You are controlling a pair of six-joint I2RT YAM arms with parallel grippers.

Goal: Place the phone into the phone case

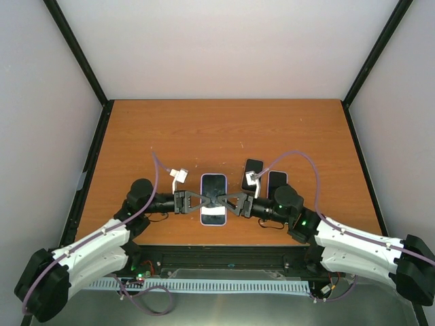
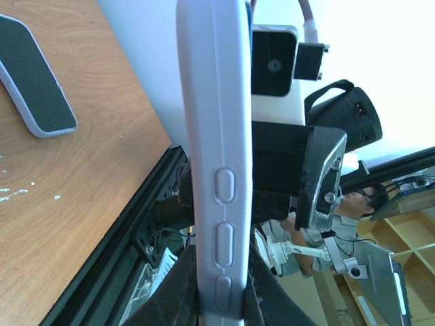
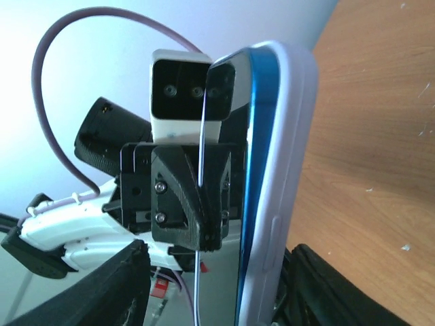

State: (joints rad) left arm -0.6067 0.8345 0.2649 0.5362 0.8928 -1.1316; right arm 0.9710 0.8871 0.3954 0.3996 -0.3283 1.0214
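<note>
The phone (image 1: pixel 213 187), dark-screened with a blue edge (image 3: pixel 258 170), lies screen-up in the lavender phone case (image 3: pixel 293 136) and is held off the table between both arms. My left gripper (image 1: pixel 206 199) is shut on the case's button edge (image 2: pixel 217 136), its fingers (image 2: pixel 170 292) tight on both faces. My right gripper (image 1: pixel 221 202) straddles the opposite edge. Its jaws stand apart, with a gap on the screen side; the lower finger (image 3: pixel 326 285) is close to the case.
Two dark phones (image 1: pixel 253 173) (image 1: pixel 276 180) lie on the wooden table (image 1: pixel 170 136) just right of centre, close behind my right wrist. One of them shows in the left wrist view (image 2: pixel 34 78). The black front rail (image 2: pixel 129 224) runs below the grippers.
</note>
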